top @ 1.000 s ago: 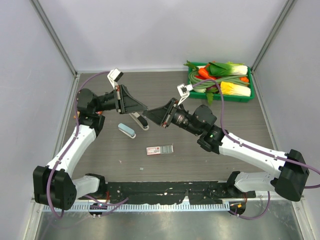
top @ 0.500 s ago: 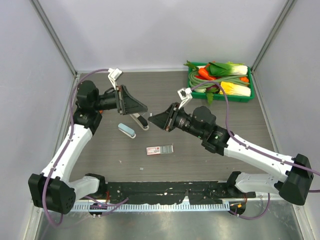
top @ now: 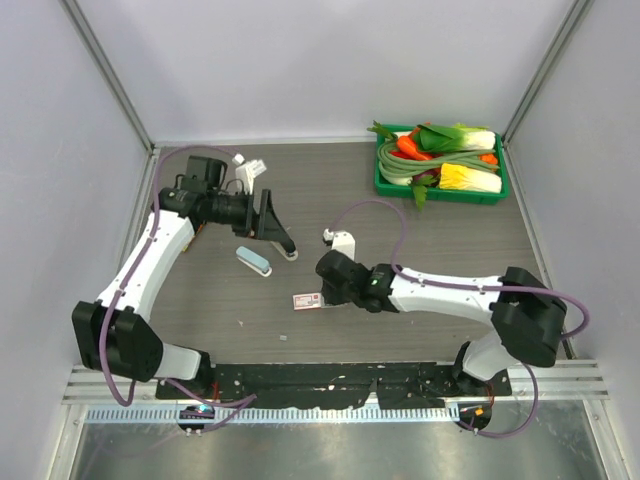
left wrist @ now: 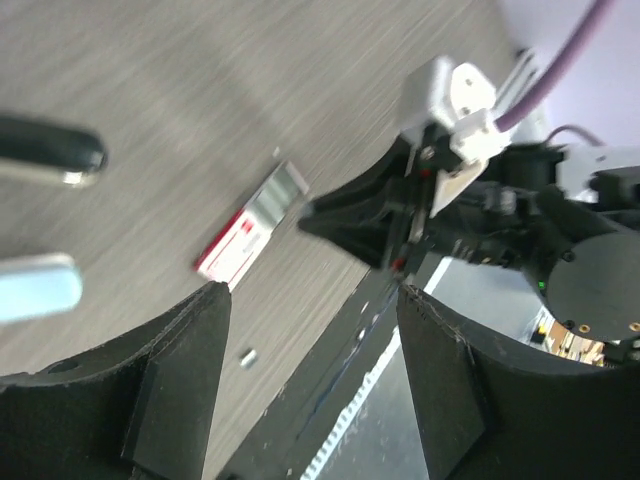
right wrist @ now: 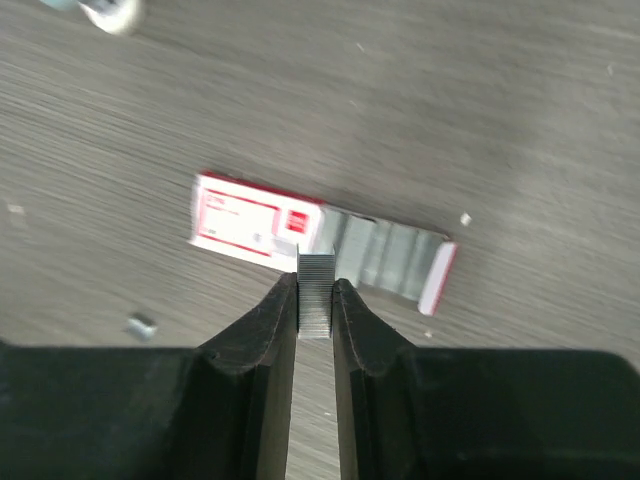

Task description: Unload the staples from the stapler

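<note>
Two staplers lie on the table: a pale blue one (top: 253,260) (left wrist: 35,285) and, just right of it, a white and dark one. My left gripper (top: 278,232) (left wrist: 310,350) hovers over that one, open, with nothing between its fingers. My right gripper (top: 322,291) (right wrist: 317,300) is shut on a short silvery strip of staples (right wrist: 317,285). It hangs low over the small pink-and-white box (top: 318,300) (right wrist: 320,245) (left wrist: 250,220), whose drawer is pulled out and shows more grey strips.
A green basket (top: 440,198) of vegetables stands at the back right. Tiny metal bits lie loose on the wood (top: 241,322) (right wrist: 142,324) (left wrist: 247,356). A black rail (top: 330,385) runs along the near edge.
My left gripper opened and moved down. The right arm swung down from the left gripper to the box, still pinching the staple strip.
</note>
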Robot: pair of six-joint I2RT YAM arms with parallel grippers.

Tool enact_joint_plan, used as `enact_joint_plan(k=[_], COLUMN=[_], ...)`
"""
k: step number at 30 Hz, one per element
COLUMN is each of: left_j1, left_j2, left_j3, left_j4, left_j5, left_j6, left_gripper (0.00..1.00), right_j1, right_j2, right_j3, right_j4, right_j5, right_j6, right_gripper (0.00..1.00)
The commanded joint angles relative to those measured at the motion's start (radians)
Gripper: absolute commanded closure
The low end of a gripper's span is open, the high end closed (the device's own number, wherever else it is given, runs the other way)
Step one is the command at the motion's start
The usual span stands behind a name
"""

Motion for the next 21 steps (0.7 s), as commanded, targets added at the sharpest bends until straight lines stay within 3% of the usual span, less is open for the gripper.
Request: enact_joint_plan(k=[1,21], left_j1=[-0.001,-0.007], left_j2=[-0.046,-0.089], left_j3=[-0.064,-0.169], left_j4=[-0.148,-0.137], left_j5=[-0.125,-0.191], left_j6=[0.173,0.209], left_gripper=[0.29,0.3], right_j1=[0.053,0.122], right_j2=[0.024,0.13], right_j3=[0.074,0.065], right_j4=[-0.108,-0.14], right_j5=[0.172,0.336], right_j6=[0.037,0.127], right_gripper=[0.92,0.91])
